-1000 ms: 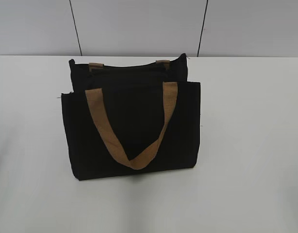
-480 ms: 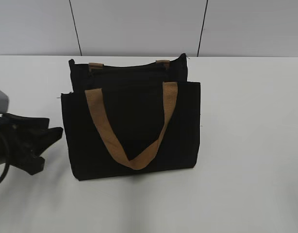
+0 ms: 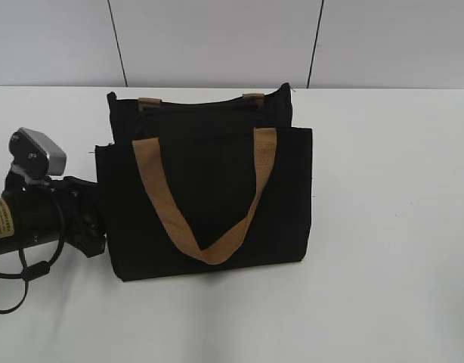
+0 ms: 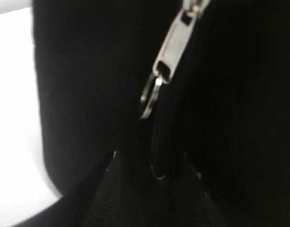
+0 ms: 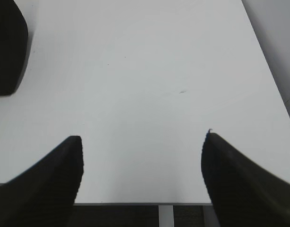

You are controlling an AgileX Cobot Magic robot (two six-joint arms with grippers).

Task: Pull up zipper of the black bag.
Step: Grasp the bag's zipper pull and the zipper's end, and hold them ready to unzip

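The left arm [image 3: 24, 227], a black jointed limb with a silver wrist camera housing on top and a yellow label on its barrel, reaches in low from the left edge. Its black left gripper [image 3: 92, 223] points rightward; its jaws are partly open. The right gripper [image 5: 142, 177] shows two dark fingertips [image 5: 50, 182] spread wide apart, holding nothing.
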